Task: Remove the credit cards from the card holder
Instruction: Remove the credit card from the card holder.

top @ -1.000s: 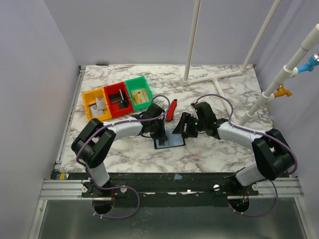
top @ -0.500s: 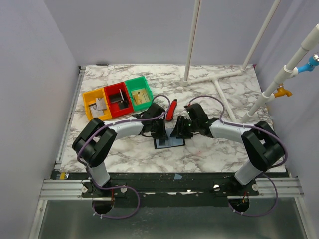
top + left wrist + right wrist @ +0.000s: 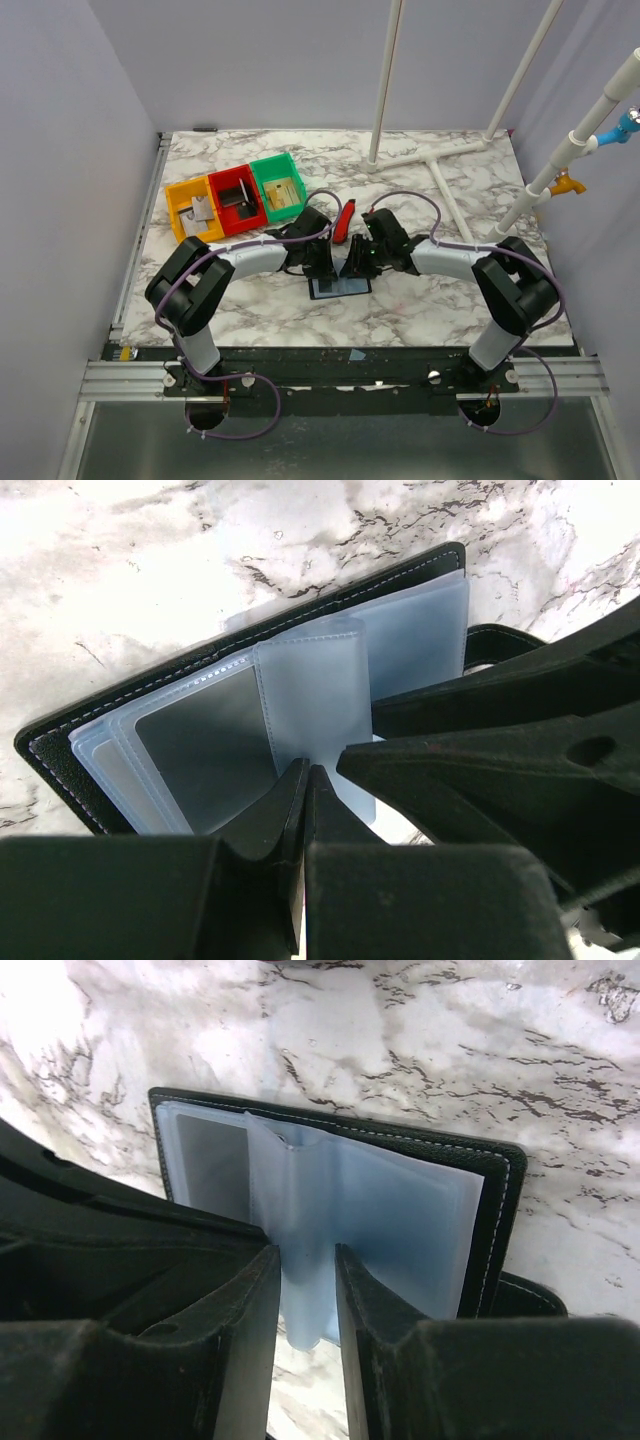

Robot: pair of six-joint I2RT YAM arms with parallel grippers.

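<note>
Top external view first: the black bifold card holder (image 3: 340, 286) lies open and flat on the white marbled surface (image 3: 440, 310), right between the two arms, and both are down on it. The left end effector (image 3: 322, 268) sits at its left half, the right end effector (image 3: 356, 266) at its upper right edge.

Over to the left wrist view: the left fingers (image 3: 285, 795) are pressed tight together, tips right at the near edge of a raised translucent bluish plastic sleeve (image 3: 310, 695). I can't tell whether a leaf is nipped between them. A greyish credit card (image 3: 205, 740) shows through the pocket beside that sleeve.

Right wrist view: those fingers (image 3: 250, 1300) stand slightly apart with a narrow gap, and the sleeve shows in that gap.

Well off to the far left stand a yellow plastic bin (image 3: 183, 193), a red plastic bin (image 3: 222, 183) and a green plastic bin (image 3: 265, 170), side by side. A red-and-black elongated tool (image 3: 343, 220) lies just beyond the card holder.
</note>
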